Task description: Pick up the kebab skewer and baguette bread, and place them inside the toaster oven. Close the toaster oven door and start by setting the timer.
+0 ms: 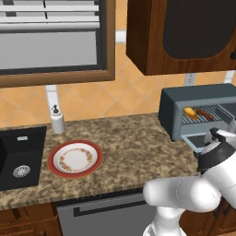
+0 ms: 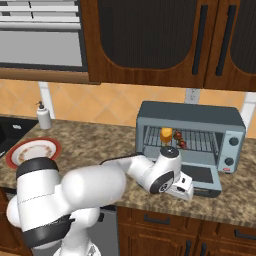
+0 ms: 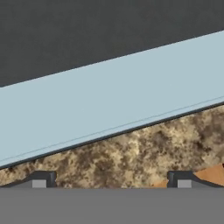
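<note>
Granite-patterned counter (image 3: 144, 153) is seen nearest, under the gripper (image 3: 111, 180), whose jaws are spread fully wide with nothing held or touched. Just beyond lies the toaster oven door (image 3: 109, 105), folded down flat. Farther back, the baguette bread (image 2: 166, 133) and kebab skewer (image 2: 180, 140) are lodged on the rack inside the toaster oven (image 2: 190, 117). Loading is judged done; door-closing is in hand, so the flap's front edge must be caught from below and swung up.

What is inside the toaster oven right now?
On the wire rack inside the toaster oven sit the baguette and, beside it, the kebab skewer. The door hangs open. The arm hides the door's left part.
</note>
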